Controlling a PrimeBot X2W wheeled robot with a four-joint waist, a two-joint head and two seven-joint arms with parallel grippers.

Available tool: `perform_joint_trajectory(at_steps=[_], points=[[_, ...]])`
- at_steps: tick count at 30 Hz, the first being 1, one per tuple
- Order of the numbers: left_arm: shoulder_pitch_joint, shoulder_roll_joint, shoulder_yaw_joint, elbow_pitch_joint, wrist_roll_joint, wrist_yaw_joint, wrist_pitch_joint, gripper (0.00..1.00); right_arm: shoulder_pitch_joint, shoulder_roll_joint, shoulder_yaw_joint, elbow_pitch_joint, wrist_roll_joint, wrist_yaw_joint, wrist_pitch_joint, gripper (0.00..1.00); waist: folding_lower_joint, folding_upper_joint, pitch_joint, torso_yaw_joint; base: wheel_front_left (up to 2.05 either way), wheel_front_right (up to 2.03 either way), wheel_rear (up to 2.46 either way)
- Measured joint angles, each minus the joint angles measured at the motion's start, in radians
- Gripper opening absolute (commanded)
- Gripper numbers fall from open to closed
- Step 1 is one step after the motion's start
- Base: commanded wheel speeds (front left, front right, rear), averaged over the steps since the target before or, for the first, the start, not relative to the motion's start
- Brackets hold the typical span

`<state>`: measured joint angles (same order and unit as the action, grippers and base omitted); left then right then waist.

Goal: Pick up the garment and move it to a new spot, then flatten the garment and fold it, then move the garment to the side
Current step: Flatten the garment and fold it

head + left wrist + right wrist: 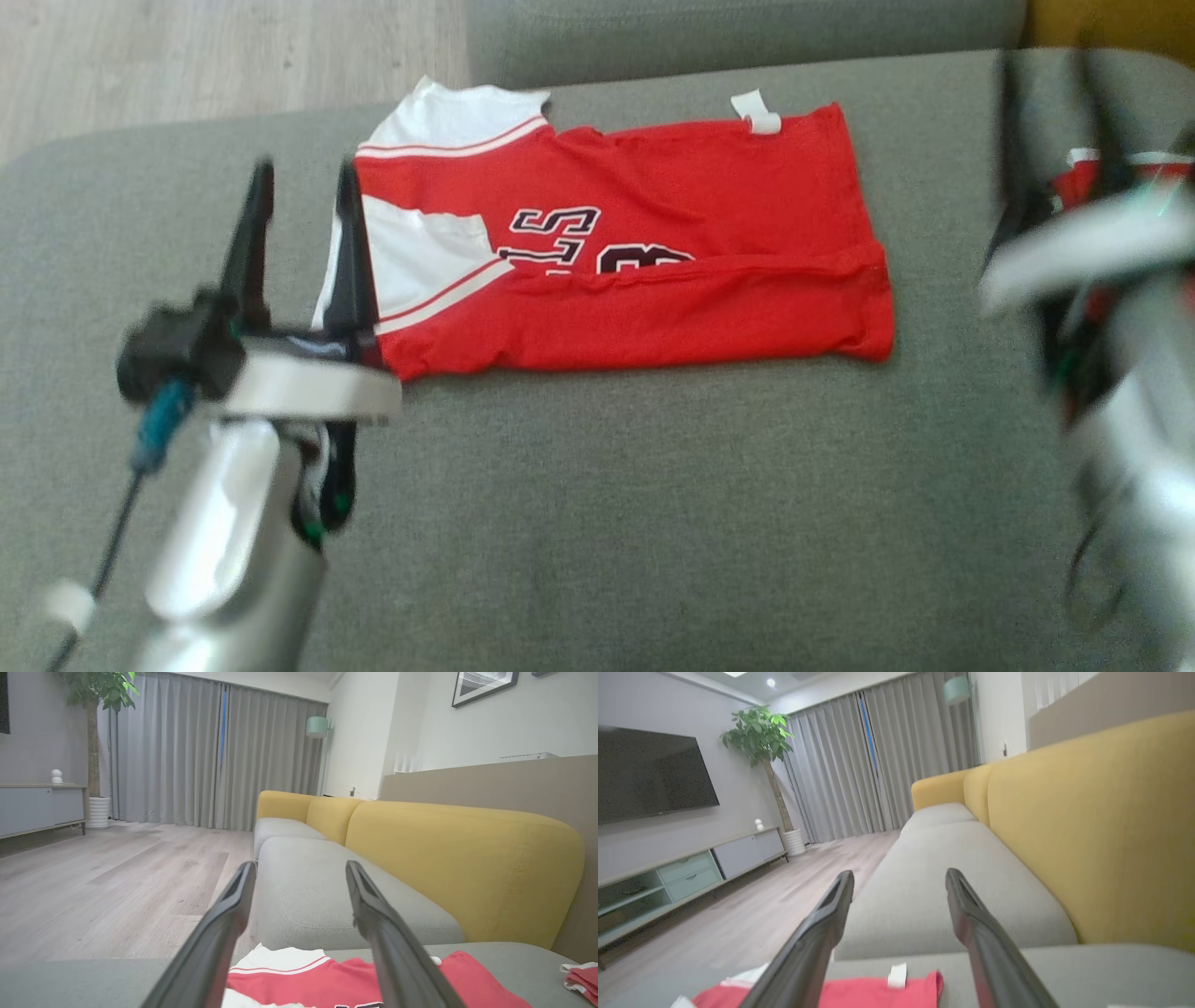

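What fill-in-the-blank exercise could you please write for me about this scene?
1. The jersey lying on the grey sofa seat is white and ____.
2. The left gripper, beside the jersey's white sleeve, is ____ and holds nothing.
3. The sofa backrest is coloured ____.
Missing words: red; open; yellow.

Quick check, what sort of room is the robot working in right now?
Most likely a home living room: a grey and yellow sofa, a wall TV above a low cabinet, and long curtains by a wood floor. The jersey lies on the sofa seat.
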<state>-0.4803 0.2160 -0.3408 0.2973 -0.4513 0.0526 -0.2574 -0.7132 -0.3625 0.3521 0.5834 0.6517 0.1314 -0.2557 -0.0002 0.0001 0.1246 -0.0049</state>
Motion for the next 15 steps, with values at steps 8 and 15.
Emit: perform_joint_trajectory(at_steps=[8,15], points=[[0.194,-0.106,0.102,0.030,0.072,-0.035,0.001,1.00,0.413,0.202,-0.210,-0.131,-0.248,0.000,0.000,1.00,-0.0001,0.0000,-0.039,0.006,0.00,0.00,0.00],[0.222,-0.130,0.149,0.144,0.132,-0.045,0.001,1.00,0.498,0.261,-0.248,-0.191,-0.315,0.000,0.000,1.00,0.0002,0.0000,-0.034,-0.002,0.00,0.00,0.00]])
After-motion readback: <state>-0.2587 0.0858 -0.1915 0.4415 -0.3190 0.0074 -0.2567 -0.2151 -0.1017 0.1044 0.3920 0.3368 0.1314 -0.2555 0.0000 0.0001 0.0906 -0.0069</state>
